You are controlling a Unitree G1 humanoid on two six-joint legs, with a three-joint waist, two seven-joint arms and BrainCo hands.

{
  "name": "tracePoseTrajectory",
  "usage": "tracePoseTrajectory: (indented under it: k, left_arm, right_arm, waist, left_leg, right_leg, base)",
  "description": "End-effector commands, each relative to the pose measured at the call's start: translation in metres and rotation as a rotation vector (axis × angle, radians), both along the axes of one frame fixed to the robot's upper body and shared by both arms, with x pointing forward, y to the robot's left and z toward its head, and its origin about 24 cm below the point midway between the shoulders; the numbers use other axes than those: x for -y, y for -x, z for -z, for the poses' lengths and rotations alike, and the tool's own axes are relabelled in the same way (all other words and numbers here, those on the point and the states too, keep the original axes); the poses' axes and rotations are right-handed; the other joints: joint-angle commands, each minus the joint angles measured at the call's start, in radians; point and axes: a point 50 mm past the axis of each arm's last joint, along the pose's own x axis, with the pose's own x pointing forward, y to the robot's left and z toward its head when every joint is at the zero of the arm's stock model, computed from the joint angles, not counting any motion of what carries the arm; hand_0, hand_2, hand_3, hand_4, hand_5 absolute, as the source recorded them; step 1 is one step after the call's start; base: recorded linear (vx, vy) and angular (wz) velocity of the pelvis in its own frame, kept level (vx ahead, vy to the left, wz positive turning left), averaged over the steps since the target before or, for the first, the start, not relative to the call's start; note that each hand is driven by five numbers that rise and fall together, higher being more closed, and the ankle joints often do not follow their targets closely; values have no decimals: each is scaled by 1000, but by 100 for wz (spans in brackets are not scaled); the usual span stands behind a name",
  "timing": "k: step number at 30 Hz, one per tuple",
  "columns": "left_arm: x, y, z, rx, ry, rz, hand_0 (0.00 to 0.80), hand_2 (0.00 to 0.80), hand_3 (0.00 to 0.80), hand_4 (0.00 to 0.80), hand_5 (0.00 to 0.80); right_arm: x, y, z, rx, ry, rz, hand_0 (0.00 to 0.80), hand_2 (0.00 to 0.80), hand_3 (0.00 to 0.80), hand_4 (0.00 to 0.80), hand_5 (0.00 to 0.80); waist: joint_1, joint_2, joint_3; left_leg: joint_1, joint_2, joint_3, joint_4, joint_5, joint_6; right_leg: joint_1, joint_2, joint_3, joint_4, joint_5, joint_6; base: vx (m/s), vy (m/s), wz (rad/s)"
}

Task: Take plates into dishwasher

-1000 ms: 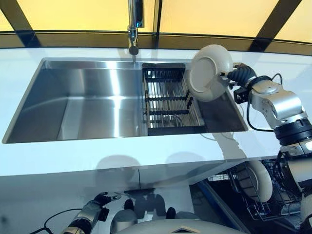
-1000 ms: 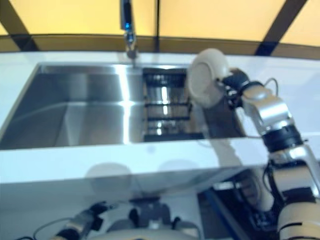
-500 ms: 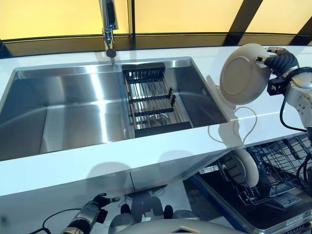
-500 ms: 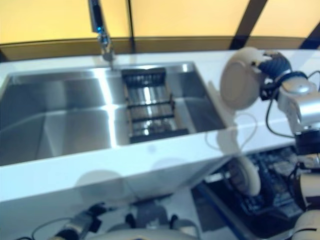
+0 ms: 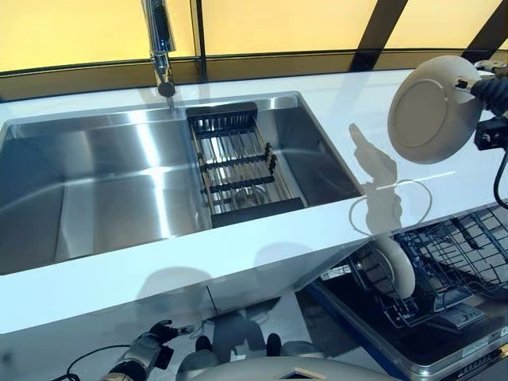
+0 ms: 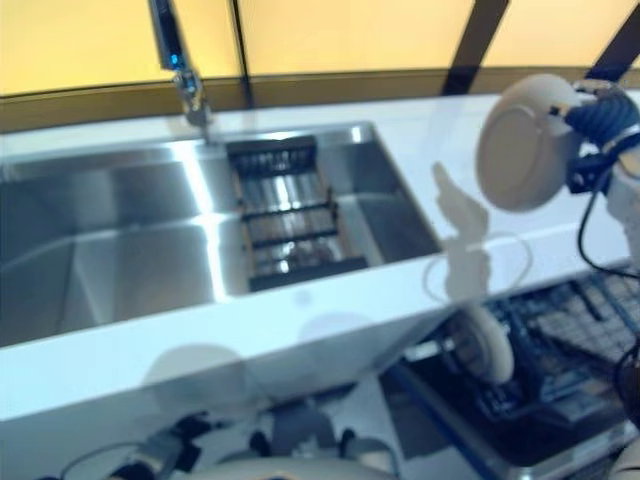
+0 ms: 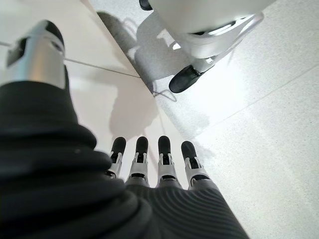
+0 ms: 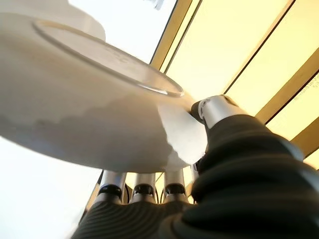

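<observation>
A white plate (image 5: 432, 111) is held on edge above the right end of the white counter (image 5: 238, 254), its underside facing the sink. My right hand (image 5: 490, 89) is shut on its rim; the thumb (image 8: 215, 108) presses the rim in the right wrist view. Below the counter's right end the dishwasher rack (image 5: 444, 266) is pulled out, and another white plate (image 5: 394, 267) stands upright in it. My left hand (image 5: 155, 343) hangs low by the floor under the counter, its fingers (image 7: 149, 157) straight and holding nothing.
A steel sink (image 5: 95, 182) fills the left and middle of the counter, with a dark wire drying rack (image 5: 238, 163) in its right part and a tap (image 5: 160, 44) behind it. The open dishwasher door (image 5: 413, 349) juts out at lower right.
The camera has turned right. My right hand has carried the plate from above the drying rack to the right, past the sink's edge and over the counter's right end above the dishwasher.
</observation>
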Motion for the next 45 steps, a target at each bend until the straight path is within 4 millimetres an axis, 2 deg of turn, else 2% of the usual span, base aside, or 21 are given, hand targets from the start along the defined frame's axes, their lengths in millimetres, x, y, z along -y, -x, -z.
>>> tracePoseTrajectory:
  k: [1, 12, 16, 20, 30, 38, 45]
  left_arm:
    - [-15, -4, -4, -2, -66, 42, 0, 0, 0, 0, 0]
    - [-21, 1, -4, 1, -75, 24, 0, 0, 0, 0, 0]
    - [-23, 0, -5, 3, -76, 16, 0, 0, 0, 0, 0]
    - [-26, -1, -6, 9, -79, 10, 0, 0, 0, 0, 0]
    - [-31, -4, -9, 20, -90, 4, 0, 0, 0, 0, 0]
    - [-32, -12, -12, 32, -90, 29, 0, 0, 0, 0, 0]
    - [-30, -17, -13, 40, -86, 44, 0, 0, 0, 0, 0]
  right_arm:
    - [12, 12, -26, 71, 106, 18, 800, 800, 800, 800, 800]
    - [35, 32, -17, -1, 146, 37, 800, 800, 800, 800, 800]
    - [42, 40, -8, -56, 160, 40, 800, 800, 800, 800, 800]
    - [53, 51, 10, -142, 200, 50, 800, 800, 800, 800, 800]
    - [78, 78, 33, -287, 213, 97, 800, 800, 800, 800, 800]
    - [81, 87, 60, -358, 195, 77, 800, 800, 800, 800, 800]
    - [72, 79, 75, -371, 202, 32, 800, 800, 800, 800, 800]
  waist:
    - [24, -14, -40]
    - [-14, -12, -49]
    - [-28, -12, -48]
    - [-46, -12, -46]
    - [-77, -12, -45]
    - [-90, -7, -37]
    - [-87, -2, -33]
  left_leg:
    - [48, 14, 3, 26, -116, 15]
    - [46, 18, 21, 23, -115, 19]
    - [46, 20, 28, 23, -114, 20]
    - [45, 23, 39, 23, -114, 24]
    - [39, 28, 57, 24, -113, 29]
    - [38, 30, 70, 26, -114, 32]
    - [34, 30, 73, 32, -116, 32]
  right_leg:
    - [-74, -24, 10, 48, 32, 93]
    - [-92, -10, 31, 60, 31, 92]
    - [-99, -6, 39, 67, 30, 93]
    - [-111, 0, 53, 76, 31, 95]
    - [-131, 9, 70, 88, 33, 95]
    - [-144, 12, 77, 92, 38, 98]
    - [-146, 10, 75, 94, 37, 97]
  base:
    - [-8, -20, -8]
    - [-8, -11, -7]
    - [-9, -3, -4]
    - [-19, -15, -6]
    - [-17, -10, -7]
    - [-25, -10, -5]
    - [0, 0, 0]
